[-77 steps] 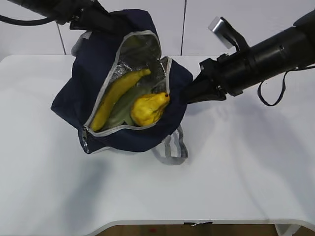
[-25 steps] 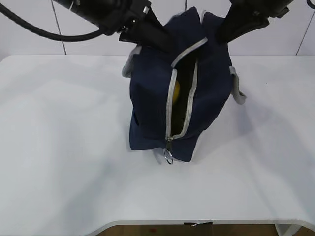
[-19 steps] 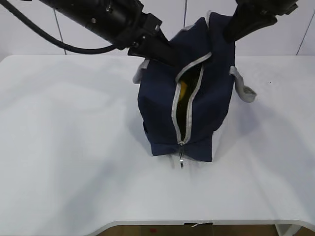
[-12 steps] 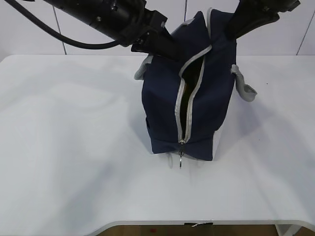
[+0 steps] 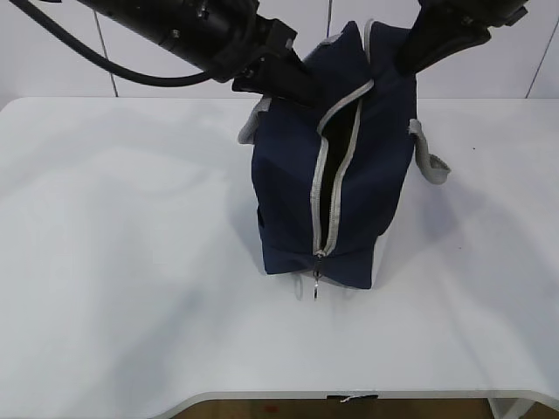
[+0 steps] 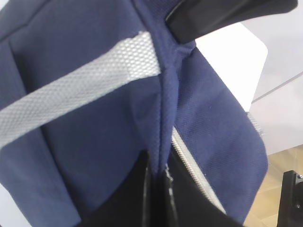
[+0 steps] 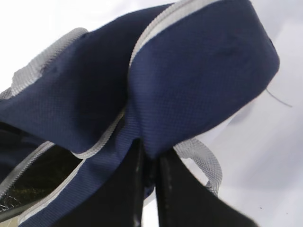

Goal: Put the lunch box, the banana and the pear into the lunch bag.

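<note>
The navy lunch bag [image 5: 288, 183] stands upright at the table's middle, its grey zipper [image 5: 321, 188] open down the near face with a ring pull [image 5: 313, 286] at the bottom. My left gripper [image 5: 306, 87] is shut on the bag's top left fabric fold [image 6: 163, 137]. My right gripper [image 5: 409, 54] is shut on the bag's top right edge [image 7: 156, 137]. Both hold the bag up by its top. Silver lining [image 7: 42, 177] shows inside the opening. The lunch box, banana and pear are hidden in the dark slit.
The white table [image 5: 131, 262] spreads around the bag. A grey webbing handle [image 5: 430, 161] hangs off the bag's right side, another [image 5: 251, 129] on the left. A white panelled wall stands behind.
The bag went from lying open with banana and pear showing to standing upright, held by both grippers. Over the last second it shifted slightly right and the opening narrowed, hiding the yellow fruit.
</note>
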